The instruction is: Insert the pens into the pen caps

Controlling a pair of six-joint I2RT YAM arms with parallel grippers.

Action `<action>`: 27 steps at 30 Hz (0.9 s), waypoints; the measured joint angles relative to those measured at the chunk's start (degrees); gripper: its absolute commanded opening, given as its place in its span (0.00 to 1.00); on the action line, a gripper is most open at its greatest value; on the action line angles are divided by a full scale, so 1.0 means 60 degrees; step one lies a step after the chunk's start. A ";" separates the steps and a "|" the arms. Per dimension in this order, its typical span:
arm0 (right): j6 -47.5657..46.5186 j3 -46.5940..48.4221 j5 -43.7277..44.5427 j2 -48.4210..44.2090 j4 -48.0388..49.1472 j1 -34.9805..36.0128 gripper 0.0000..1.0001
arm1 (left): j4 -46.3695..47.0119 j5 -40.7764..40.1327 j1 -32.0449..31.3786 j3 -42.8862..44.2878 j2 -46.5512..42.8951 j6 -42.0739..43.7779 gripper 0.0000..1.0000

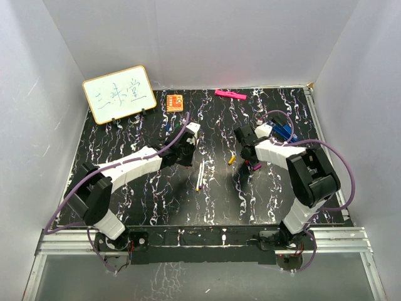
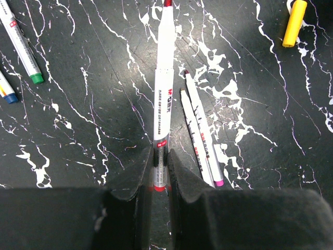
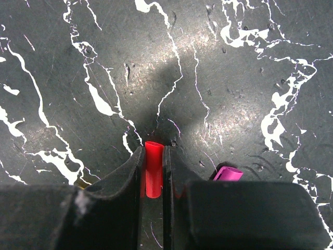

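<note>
While both arms reach out over the black marbled table [image 1: 163, 200], each pincer has something clamped. The left gripper [image 2: 160, 156] is closed on a red-ended pen [image 2: 162, 94] — its fingers pinch the white barrel close to the red end, and the rest of the pen juts forward past the fingertips. Two loose pens [image 2: 199, 133] lie side by side on the table just right of it in the left wrist view, one with a pink end. A yellow cap [image 2: 294, 23] lies well apart at the upper right, and a green-ended pen [image 2: 21, 44] and a blue-ended pen [image 2: 6, 89] lie at the far left. The right gripper [image 3: 152, 153] is closed on a red cap [image 3: 153, 164] — the cap sits between the pads with its open mouth pointing forward. A magenta cap [image 3: 228, 174] lies on the table just beside one finger.
</note>
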 measured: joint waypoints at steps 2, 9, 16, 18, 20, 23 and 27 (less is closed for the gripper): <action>-0.0029 -0.0018 -0.0036 -0.0033 0.0029 -0.0011 0.00 | 0.0004 -0.0058 0.0000 0.0000 0.0000 0.0000 0.00; -0.0084 -0.0127 -0.0484 -0.0284 0.0022 -0.0044 0.00 | 0.0022 -0.0095 0.0000 0.0000 0.0000 0.0000 0.00; -0.0415 0.0076 -0.0707 -0.0659 0.0313 -0.0036 0.00 | 0.0215 -0.0044 0.0000 -0.0007 -0.0018 -0.0117 0.00; -0.0565 0.0288 -0.0718 -0.0776 0.0627 -0.0036 0.00 | 0.0379 0.0022 0.0000 -0.0076 -0.0084 -0.0182 0.00; -0.0725 0.0470 -0.0747 -0.0929 0.1118 -0.0036 0.00 | 0.0594 0.0109 0.0000 -0.0244 -0.0240 -0.0277 0.00; -0.0918 0.0659 -0.0794 -0.1122 0.1843 -0.0036 0.00 | 0.0896 0.0284 0.0000 -0.0565 -0.0539 -0.0426 0.00; -0.1158 0.0696 -0.1049 -0.1144 0.2728 -0.0036 0.00 | 0.1501 0.0616 0.0000 -0.1064 -0.0929 -0.0590 0.00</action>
